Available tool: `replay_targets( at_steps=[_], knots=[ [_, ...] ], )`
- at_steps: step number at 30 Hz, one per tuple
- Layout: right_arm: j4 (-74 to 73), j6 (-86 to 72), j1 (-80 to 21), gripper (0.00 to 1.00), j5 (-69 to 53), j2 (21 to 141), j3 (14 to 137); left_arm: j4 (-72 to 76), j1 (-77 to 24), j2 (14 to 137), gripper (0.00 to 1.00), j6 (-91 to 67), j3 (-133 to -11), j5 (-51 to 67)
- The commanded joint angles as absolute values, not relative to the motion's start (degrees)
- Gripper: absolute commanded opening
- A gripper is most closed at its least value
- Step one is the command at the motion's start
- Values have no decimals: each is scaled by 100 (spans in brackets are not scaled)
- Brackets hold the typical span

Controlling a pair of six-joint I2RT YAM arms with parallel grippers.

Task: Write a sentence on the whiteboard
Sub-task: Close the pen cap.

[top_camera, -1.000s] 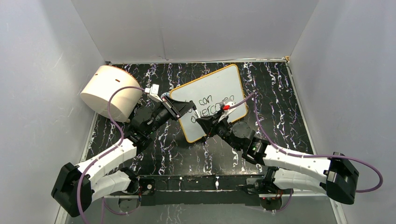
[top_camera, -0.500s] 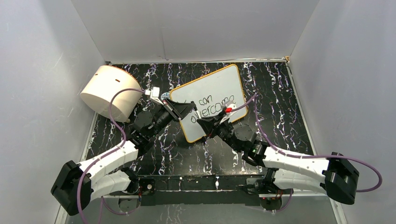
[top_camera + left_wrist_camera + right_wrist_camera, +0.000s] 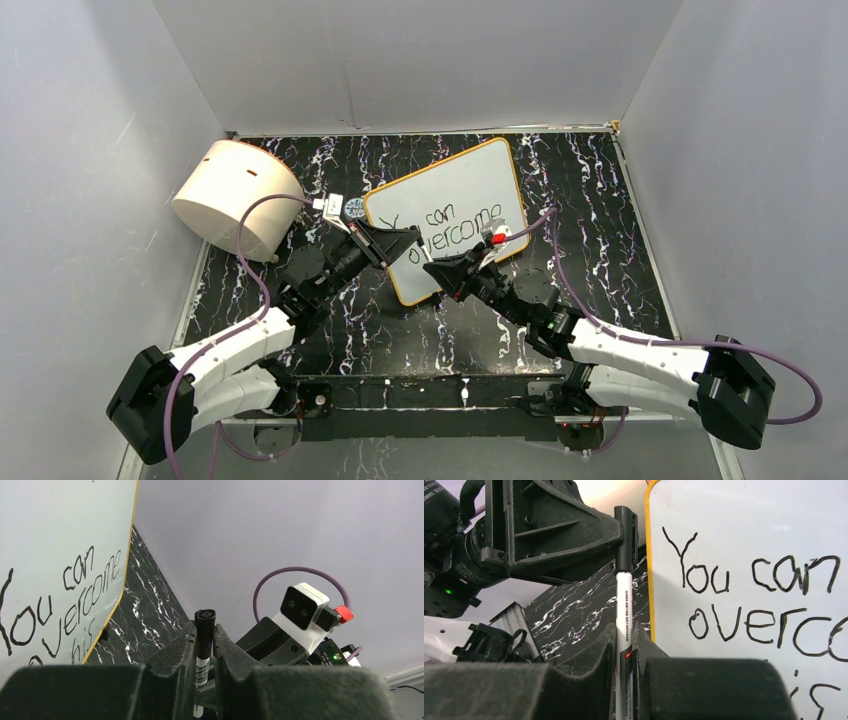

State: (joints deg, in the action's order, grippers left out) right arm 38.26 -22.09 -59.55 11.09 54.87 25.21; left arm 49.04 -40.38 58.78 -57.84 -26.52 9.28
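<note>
The whiteboard (image 3: 470, 180) lies tilted on the table, its orange-yellow rim showing. The sentence (image 3: 749, 600) reads "You can overcome" with part of a third line below; it also shows as the lettering (image 3: 60, 600) in the left wrist view. Above the left part of the board, my two grippers meet tip to tip. My left gripper (image 3: 205, 627) is shut on the black cap (image 3: 625, 535) of a marker. My right gripper (image 3: 625, 630) is shut on the marker's white barrel (image 3: 624, 600). Cap and barrel look joined.
A big cream cylinder (image 3: 238, 198) lies on its side at the back left. The table top (image 3: 590, 200) is black marble, enclosed by grey walls on three sides. The purple cables of both arms arch over the wrists.
Both grippers have drifted slightly toward the near edge together, away from the lettering. Both grips on the marker are unchanged.
</note>
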Motion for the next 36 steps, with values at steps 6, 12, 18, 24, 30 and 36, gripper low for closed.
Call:
replay_targets(
  at_steps=[6,12,18,24,30,36],
  knots=[
    [5549,-2698,-5556,0,785,5381,2622,4611,-4578,6162,0,-5689,-2478,2262],
    [5582,-2726,-5299,0,895,5423,2634,4602,-4736,6340,0,-5833,-2451,2065],
    [5232,-2106,-5226,0,716,5470,2727,3598,-4783,6089,0,-5794,-2409,1262],
    [5057,-1856,-5218,0,647,5491,2742,3190,-4800,5725,0,-5651,-2445,792],
    [4814,-1614,-5216,0,491,5641,2909,3085,-4891,5759,0,-5943,-2502,690],
    [4841,-1859,-5211,0,738,5601,2852,3200,-4957,5728,0,-5876,-2460,702]
  ],
)
